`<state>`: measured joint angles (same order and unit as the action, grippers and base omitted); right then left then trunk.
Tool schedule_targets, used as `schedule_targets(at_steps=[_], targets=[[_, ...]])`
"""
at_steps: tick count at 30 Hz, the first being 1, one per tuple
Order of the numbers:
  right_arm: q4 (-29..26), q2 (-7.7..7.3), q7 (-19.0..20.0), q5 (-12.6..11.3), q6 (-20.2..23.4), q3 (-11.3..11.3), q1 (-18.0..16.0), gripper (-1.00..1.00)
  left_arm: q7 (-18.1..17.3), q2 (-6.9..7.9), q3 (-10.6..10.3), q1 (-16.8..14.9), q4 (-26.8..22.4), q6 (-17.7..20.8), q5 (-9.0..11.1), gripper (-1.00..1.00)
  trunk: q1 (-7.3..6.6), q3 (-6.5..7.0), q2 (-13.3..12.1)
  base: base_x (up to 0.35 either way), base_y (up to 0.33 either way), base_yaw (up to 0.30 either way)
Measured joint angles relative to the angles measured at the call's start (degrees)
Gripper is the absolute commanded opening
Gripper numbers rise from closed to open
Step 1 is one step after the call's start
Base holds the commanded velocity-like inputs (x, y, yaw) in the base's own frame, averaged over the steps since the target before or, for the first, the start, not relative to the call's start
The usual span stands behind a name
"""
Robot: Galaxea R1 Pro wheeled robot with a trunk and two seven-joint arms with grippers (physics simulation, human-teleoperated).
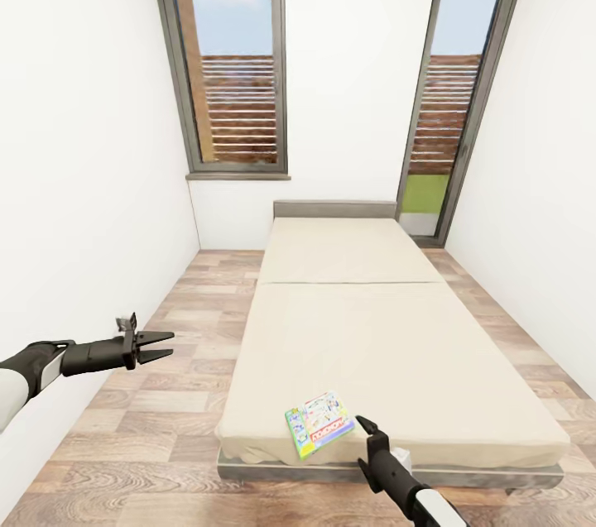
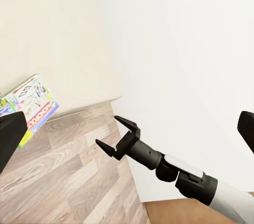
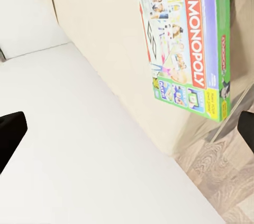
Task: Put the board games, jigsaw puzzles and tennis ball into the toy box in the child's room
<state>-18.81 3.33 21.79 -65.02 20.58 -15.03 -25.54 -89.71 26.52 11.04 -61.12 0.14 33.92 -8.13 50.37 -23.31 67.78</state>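
Now the robot stands at the foot of the bed [image 1: 389, 345] in a narrow room with white walls, a wooden floor [image 1: 157, 428] and two tall windows [image 1: 236, 55] behind the headboard. One board game [image 1: 319, 424], a Monopoly box, lies flat on the mattress, near the foot edge and closer to the corner on the robot's left side. One corner of the box reaches the foot edge or passes a little over it. The box lies turned at an angle to the bed edges. The rest of the mattress is plain beige.

The right pincer [image 1: 362, 426] is low in the head view, just beside the box, at the foot edge of the bed. I cannot tell from that view if it touches the box. In the left wrist view the same pincer [image 2: 118, 136] has its two fingers spread apart and holds nothing, and a gap of floor shows between it and the game [image 2: 33, 102].

The left pincer [image 1: 161, 346] hangs over the floor, well apart from the bed, on the robot's left side. Its fingers are spread a little and it is empty.

In the right wrist view the game [image 3: 188, 42] lies near the mattress edge with its cover upward.
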Motion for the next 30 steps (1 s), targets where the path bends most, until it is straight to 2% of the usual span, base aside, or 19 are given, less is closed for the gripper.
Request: schedule_targets(at_steps=[10, 19, 30], targets=[[0.10, -0.17, -0.49, -0.11, -0.32, 0.00, 0.00, 1.00, 0.00, -0.06, -0.02, 0.00, 0.00, -0.07, 0.03, 1.00, 2.20, -1.80, 4.01, 0.000, 0.000, 0.000], [0.01, 0.01, -3.24, 0.20, -0.50, 0.15, 0.00, 1.00, 0.00, -0.15, -0.05, 0.00, 0.01, -0.08, 0.02, 1.00, 4.18, -3.41, 7.63, 0.000, 0.000, 0.000], [-0.19, 0.47, -3.57, 0.40, -0.51, 0.39, 0.00, 1.00, 0.00, -0.08, -0.09, 0.00, -0.06, -0.35, 0.02, 1.00, 6.59, -5.39, 12.04, 0.000, 0.000, 0.000]])
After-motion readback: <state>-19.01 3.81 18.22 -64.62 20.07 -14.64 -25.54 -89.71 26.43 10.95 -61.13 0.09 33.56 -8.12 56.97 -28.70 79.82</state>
